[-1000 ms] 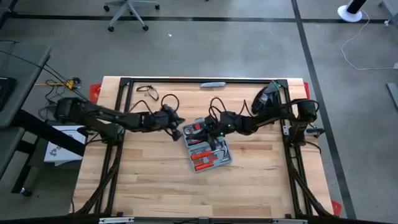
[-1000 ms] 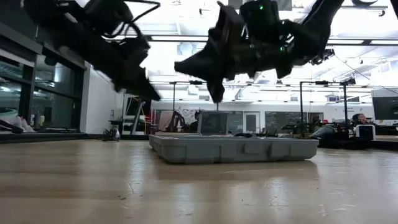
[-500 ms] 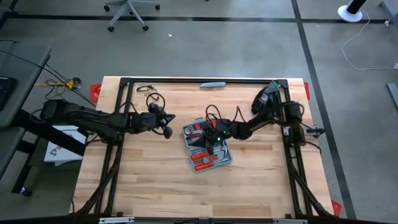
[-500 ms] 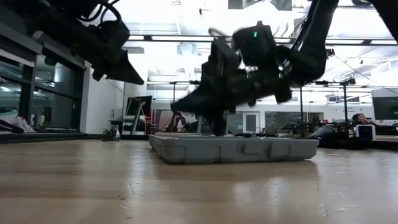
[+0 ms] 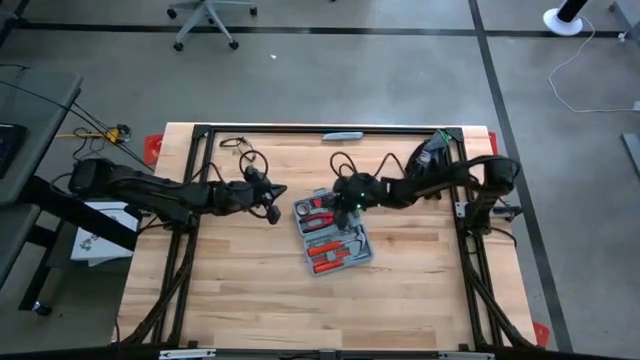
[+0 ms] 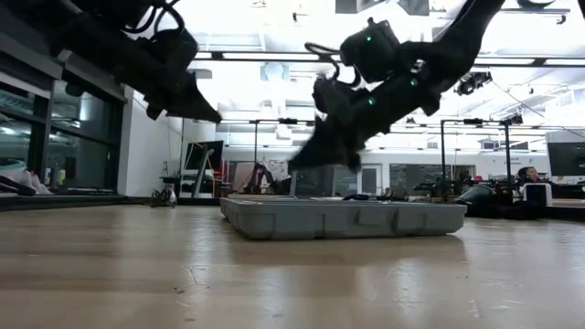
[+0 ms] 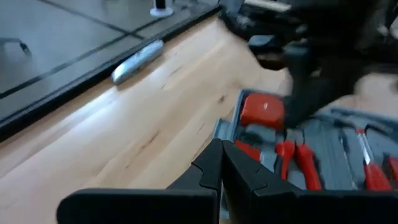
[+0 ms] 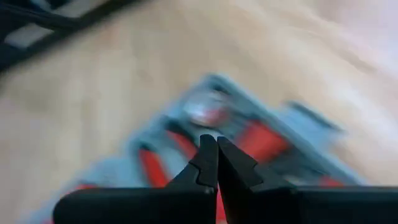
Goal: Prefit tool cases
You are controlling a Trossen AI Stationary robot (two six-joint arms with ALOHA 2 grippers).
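Two grippers hang over the table (image 5: 230, 300), both empty, both with fingers pressed together. Open tool case (image 5: 333, 235) lies flat near the middle of the table, red-handled tools (image 5: 328, 252) showing in its moulded tray (lid edge not clear from above). Right gripper (image 5: 343, 203) is above the case's far end, raised off it in the low view (image 6: 306, 157); its tips meet in the wrist view (image 8: 211, 158). Left gripper (image 5: 274, 213) is just beside the case's left edge, apart from it, tips closed (image 7: 219, 163). Slim grey-blue bar (image 5: 341, 135) rests at the table's far edge.
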